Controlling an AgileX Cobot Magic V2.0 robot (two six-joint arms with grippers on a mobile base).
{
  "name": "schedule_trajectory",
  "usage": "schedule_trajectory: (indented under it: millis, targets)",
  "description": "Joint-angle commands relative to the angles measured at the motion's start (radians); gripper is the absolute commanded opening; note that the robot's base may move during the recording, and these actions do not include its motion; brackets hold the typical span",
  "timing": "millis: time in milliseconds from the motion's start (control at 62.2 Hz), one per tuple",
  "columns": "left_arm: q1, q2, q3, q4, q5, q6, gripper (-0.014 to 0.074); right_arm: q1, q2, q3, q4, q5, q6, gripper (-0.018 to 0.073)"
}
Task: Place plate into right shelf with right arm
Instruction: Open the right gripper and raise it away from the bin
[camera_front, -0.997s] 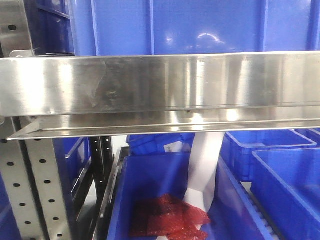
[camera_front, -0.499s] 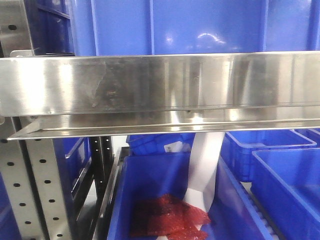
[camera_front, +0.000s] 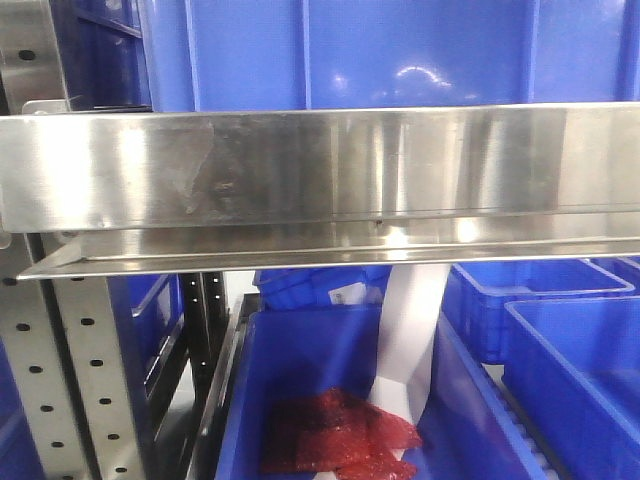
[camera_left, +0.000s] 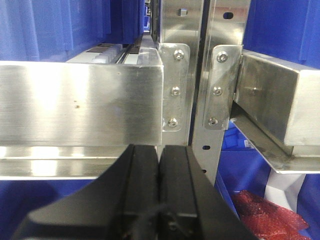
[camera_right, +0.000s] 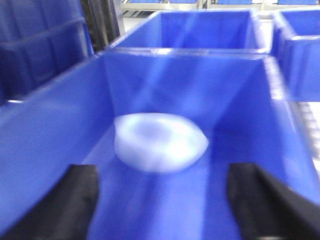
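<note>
The white round plate (camera_right: 159, 141) lies on the floor of a blue bin (camera_right: 45, 135) of the right shelf, blurred in the right wrist view. My right gripper (camera_right: 162, 172) is open and empty, its two black fingers wide apart just short of the plate. The shelf's stainless-steel front lip (camera_front: 320, 170) fills the front view; the plate and right arm are out of that view. My left gripper (camera_left: 160, 150) is shut and empty, held in front of a steel shelf lip (camera_left: 80, 102) and the perforated uprights (camera_left: 220, 80).
More blue bins stand behind (camera_right: 205, 27) and to the right (camera_right: 300, 45) of the plate's bin. In the front view a lower blue bin (camera_front: 300, 370) holds a red crinkled bag (camera_front: 335, 435) and a white strip (camera_front: 408, 340). A blue bin (camera_front: 400, 50) sits above the lip.
</note>
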Motion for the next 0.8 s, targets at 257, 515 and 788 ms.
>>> schedule_trajectory:
  millis: [257,515,788]
  targets:
    - [0.003,-0.007,0.010,-0.006,-0.085,-0.003,-0.0047,-0.009,-0.268,-0.037,-0.002,0.090,-0.007,0.0057]
    - [0.003,-0.007,0.010,-0.006,-0.085,-0.003,-0.0047,-0.009,-0.303,-0.037,-0.002,0.090,-0.007,0.0055]
    - [0.003,-0.007,0.010,-0.006,-0.085,-0.003,-0.0047,-0.009,-0.290,-0.037,-0.036,0.096,-0.007,0.0055]
